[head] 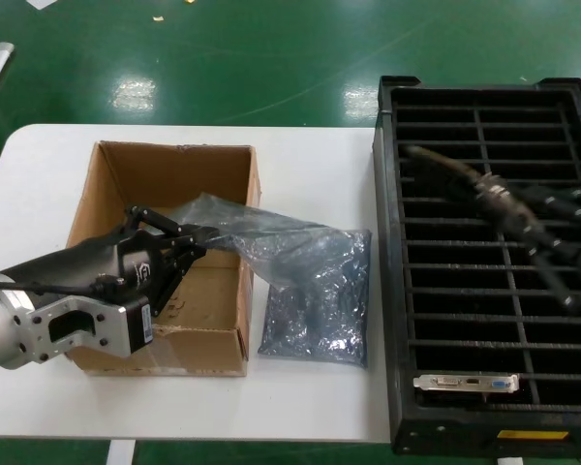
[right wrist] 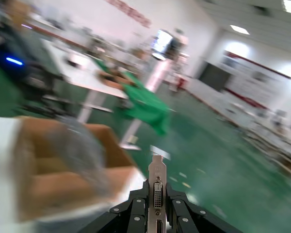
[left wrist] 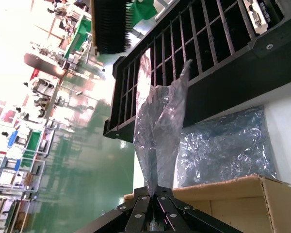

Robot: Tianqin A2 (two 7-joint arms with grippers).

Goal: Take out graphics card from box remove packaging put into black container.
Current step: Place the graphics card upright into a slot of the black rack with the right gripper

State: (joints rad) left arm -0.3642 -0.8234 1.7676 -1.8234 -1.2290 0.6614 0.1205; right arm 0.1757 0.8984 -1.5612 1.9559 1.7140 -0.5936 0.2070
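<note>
Gripping the packaging (head: 234, 230) over the box (head: 126, 174), the left gripper (head: 196, 239) is closed. At 3 o'clock, above the black container (head: 387, 291), the right gripper (right wrist: 155, 204) clamps a graphics card (right wrist: 156, 184) by its bracket.

I saw a glossy green floor (head: 271, 68) reflecting overhead lights behind the white rounded worktop (head: 310, 165).
</note>
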